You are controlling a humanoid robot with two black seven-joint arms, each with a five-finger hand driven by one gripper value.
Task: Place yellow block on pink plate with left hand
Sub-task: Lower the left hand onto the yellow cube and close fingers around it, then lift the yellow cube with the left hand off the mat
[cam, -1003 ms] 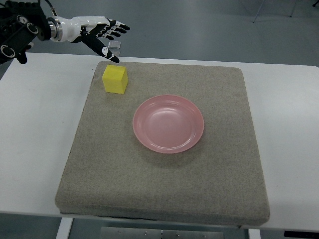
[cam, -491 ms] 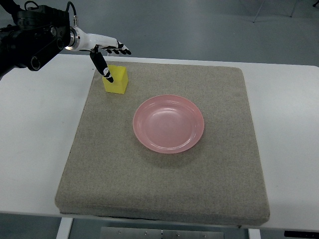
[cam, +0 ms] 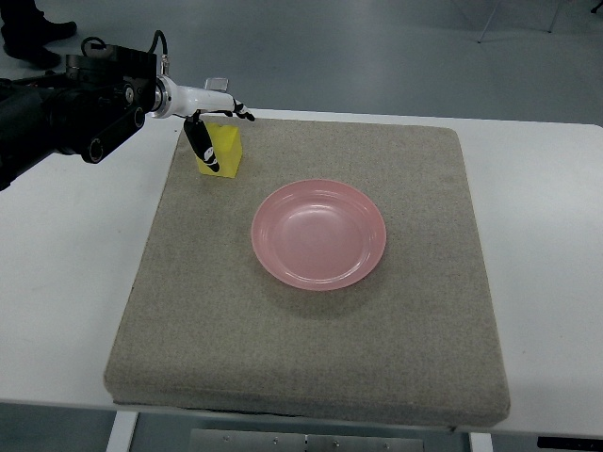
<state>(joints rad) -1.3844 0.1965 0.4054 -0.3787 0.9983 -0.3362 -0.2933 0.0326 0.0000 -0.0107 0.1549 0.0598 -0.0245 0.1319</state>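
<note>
Your left robot hand (cam: 212,127) reaches in from the picture's left edge and sits over the yellow block (cam: 222,151) at the far left corner of the grey mat (cam: 311,348). Its thumb runs down the block's left face, and the other fingers (cam: 237,114) stretch out beyond the block's far top edge; whether the robot hand has closed firmly around the block cannot be told from this steep view. The block rests on the mat, apart from the pink plate (cam: 318,234), which lies near the mat's middle with nothing in it. The mat covers most of the white bench (cam: 66,282). Your dark forearm (cam: 66,113) crosses the bench's far left corner.
</note>
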